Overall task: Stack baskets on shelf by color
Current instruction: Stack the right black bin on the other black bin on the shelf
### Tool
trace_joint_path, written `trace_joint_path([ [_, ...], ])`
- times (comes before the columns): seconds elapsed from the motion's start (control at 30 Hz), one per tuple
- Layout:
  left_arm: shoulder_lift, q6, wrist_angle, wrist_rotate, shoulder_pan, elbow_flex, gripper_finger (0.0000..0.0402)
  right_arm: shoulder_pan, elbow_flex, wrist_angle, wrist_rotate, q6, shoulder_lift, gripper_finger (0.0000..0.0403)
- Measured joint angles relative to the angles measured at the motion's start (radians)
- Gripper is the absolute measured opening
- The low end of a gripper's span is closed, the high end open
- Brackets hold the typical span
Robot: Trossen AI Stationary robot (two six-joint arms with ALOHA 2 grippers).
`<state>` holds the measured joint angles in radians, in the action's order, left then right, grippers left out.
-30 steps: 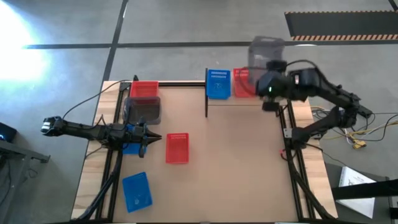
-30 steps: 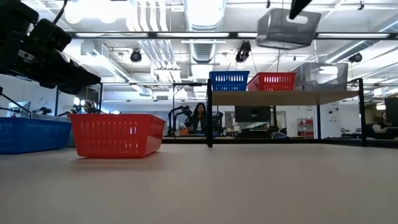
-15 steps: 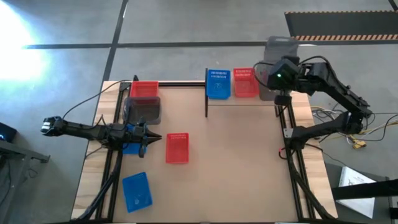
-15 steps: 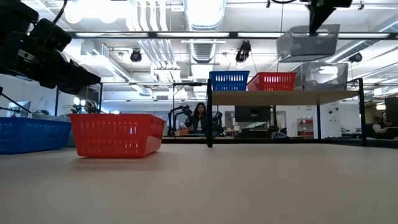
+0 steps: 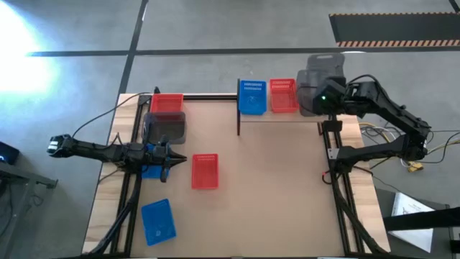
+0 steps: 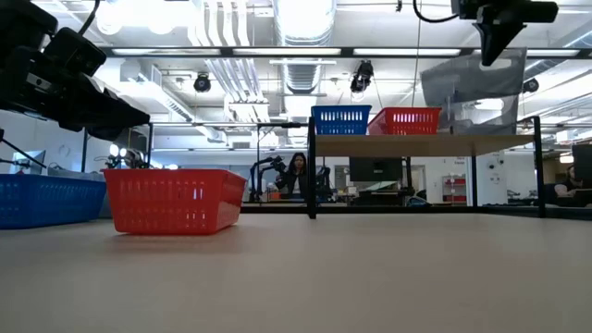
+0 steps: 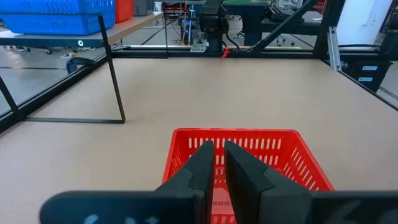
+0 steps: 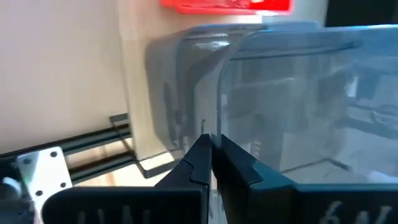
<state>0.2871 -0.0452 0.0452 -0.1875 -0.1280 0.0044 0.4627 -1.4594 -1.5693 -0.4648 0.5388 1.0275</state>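
My right gripper [image 6: 490, 54] is shut on a translucent grey basket [image 6: 470, 80], held in the air above the right end of the wood shelf [image 6: 407, 144]. A second grey basket [image 6: 478, 114] sits on the shelf below it, next to a red basket [image 5: 283, 95] and a blue basket [image 5: 252, 96]. My left gripper [image 7: 219, 155] is shut and empty at the table's left, just short of a red basket [image 5: 205, 171] that rests on the tabletop. My right gripper pinches one side wall of the grey basket at its rim [image 8: 214, 127] between its two fingers. The fingers come from above, pointing down. The basket hangs below them, lifted clear and slightly tilted, above the grey basket on the shelf [image 8: 171, 93].
On the table's left stand a red basket [image 5: 167, 103], a grey basket [image 5: 165, 128], a blue basket [image 5: 149, 171] partly under my left arm, and another blue basket [image 5: 158, 219] near the front. The shelf's black posts [image 5: 238, 108] rise at its corners. A person shows far behind the table [image 6: 298, 174].
My right gripper has carried the grey basket toward the table's right edge and downward, from over the red basket on the shelf to over the shelf's right end, where the other grey basket sits. The basket stays clear of the shelf.
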Motion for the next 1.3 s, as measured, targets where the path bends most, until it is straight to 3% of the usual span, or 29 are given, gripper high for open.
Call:
trace_joint_path([
  [0.23,0.000,0.000,0.000,0.000,0.000,0.000,0.0022,0.001,0.006,0.000,0.056,0.009,0.002,0.0008],
  [0.67,0.000,0.000,0.000,0.000,0.000,0.000,0.0022,0.001,0.007,-0.002,0.051,-0.006,0.003,0.0011],
  [1.03,0.000,0.000,0.000,0.000,0.000,0.000,0.0022,0.001,0.007,0.000,-0.035,-0.034,0.002,0.0126],
  [1.3,0.000,0.000,0.000,0.000,0.000,0.000,0.0022,0.001,0.007,0.004,-0.033,-0.301,0.008,0.0158],
])
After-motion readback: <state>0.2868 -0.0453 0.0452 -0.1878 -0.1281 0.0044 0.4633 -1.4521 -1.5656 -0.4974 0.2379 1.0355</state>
